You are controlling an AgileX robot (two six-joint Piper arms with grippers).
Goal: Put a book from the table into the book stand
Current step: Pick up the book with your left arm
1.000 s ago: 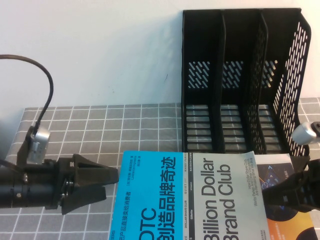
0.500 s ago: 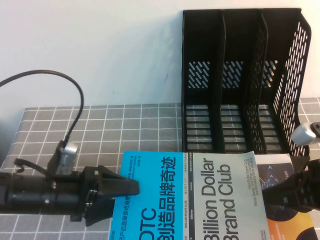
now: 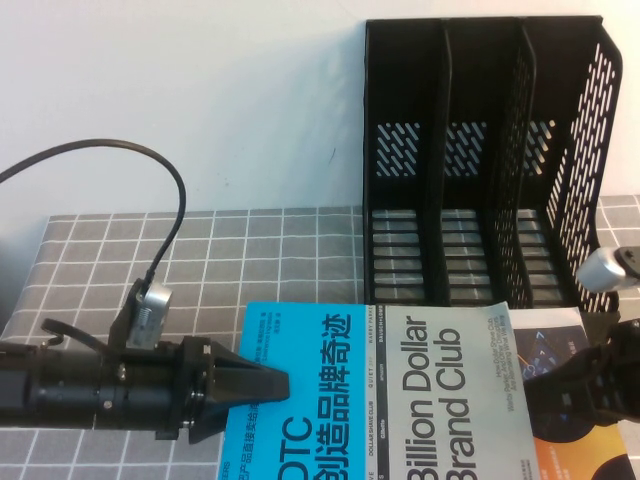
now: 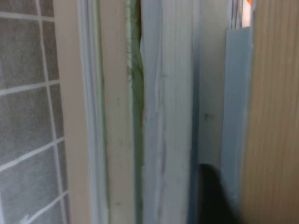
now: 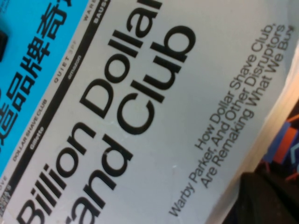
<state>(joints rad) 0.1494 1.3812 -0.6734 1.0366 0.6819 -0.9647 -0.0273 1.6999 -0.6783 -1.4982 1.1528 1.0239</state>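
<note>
The blue and pale grey book (image 3: 400, 400) lies flat on a stack of other books on the grid-cloth table (image 3: 200, 250), in front of the book stand (image 3: 480, 150). The stand is black, upright, and its three slots are empty. My left gripper (image 3: 280, 385) points right, with its tip over the book's left edge. In the left wrist view the edges of the stacked books fill most of the frame, with the left gripper (image 4: 210, 200) dark against it. My right gripper (image 3: 545, 395) sits at the book's right edge. The right wrist view shows the cover (image 5: 140, 116) and the right gripper (image 5: 271, 200).
A dark navy book with an orange patch (image 3: 555, 345) lies under the right side of the blue book, next to the stand's base; it also shows in the right wrist view (image 5: 285, 140). A black cable (image 3: 150, 170) loops above the left arm. A white wall stands behind.
My left gripper has moved right, from beside the book to its left edge. The book and my right gripper have hardly moved.
</note>
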